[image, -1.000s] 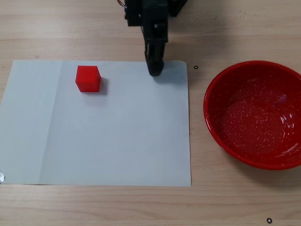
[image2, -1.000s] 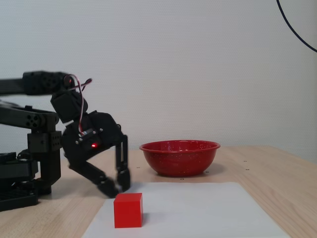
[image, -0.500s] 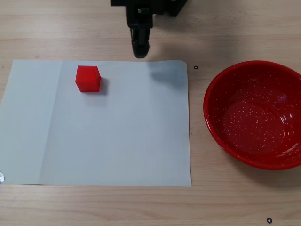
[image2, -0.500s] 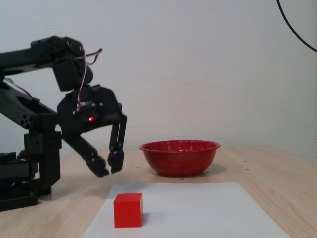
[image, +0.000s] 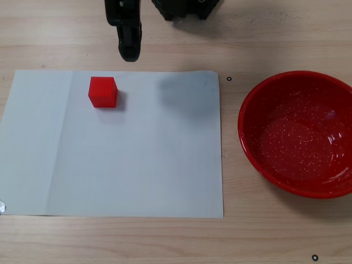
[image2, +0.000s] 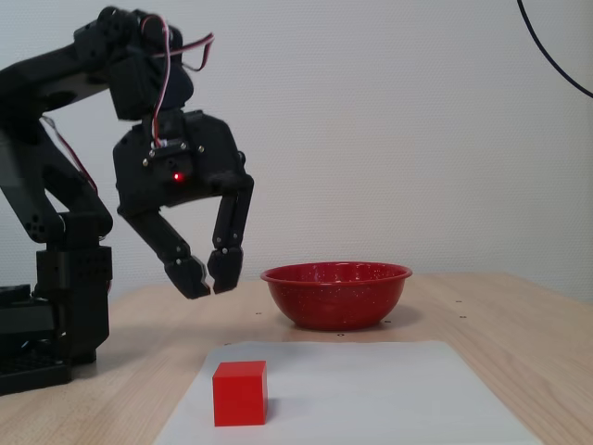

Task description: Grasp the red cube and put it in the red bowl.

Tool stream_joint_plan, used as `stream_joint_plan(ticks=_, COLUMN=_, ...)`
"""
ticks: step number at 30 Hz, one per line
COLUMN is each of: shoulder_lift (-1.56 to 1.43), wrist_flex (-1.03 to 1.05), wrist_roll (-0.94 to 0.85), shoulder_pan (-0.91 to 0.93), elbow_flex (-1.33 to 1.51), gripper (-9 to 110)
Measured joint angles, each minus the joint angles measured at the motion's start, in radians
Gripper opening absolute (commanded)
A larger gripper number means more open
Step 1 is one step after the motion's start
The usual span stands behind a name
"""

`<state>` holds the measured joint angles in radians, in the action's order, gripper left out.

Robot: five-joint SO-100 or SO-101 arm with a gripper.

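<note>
flat white rectangular paper sheet (image: 137,165) lying on a pale wooden tabletop (image: 275,33), faint vertical crease left of centre. tiny black ring marks (image: 229,79) on the wood. plain white wall (image2: 417,139) behind, thin black cable (image2: 556,65) curving top right.

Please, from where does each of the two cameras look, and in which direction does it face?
A fixed view: it sits above and looks straight down on the white paper; of the robot only the tool and dark arm parts show at the top edge.
A fixed view: it sits low at table height and looks level across the table toward the wall; the whole arm and tool show at left.
Shared: both fixed views show the red cube, the red bowl and the paper.
</note>
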<state>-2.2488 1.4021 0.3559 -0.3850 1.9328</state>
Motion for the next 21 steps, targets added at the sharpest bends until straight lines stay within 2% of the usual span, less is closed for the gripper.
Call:
stream_joint_plan(ticks=15, shoulder_lift=0.331, wrist_flex=0.029, wrist_roll=0.074, shoulder_pan=-0.109, elbow_flex=-0.278, gripper=10)
stream_joint_plan(ticks=21, shoulder_lift=0.405, wrist_flex=0.032, wrist_roll=0.095, shoulder_pan=-0.141, elbow_flex=-0.337, gripper=29)
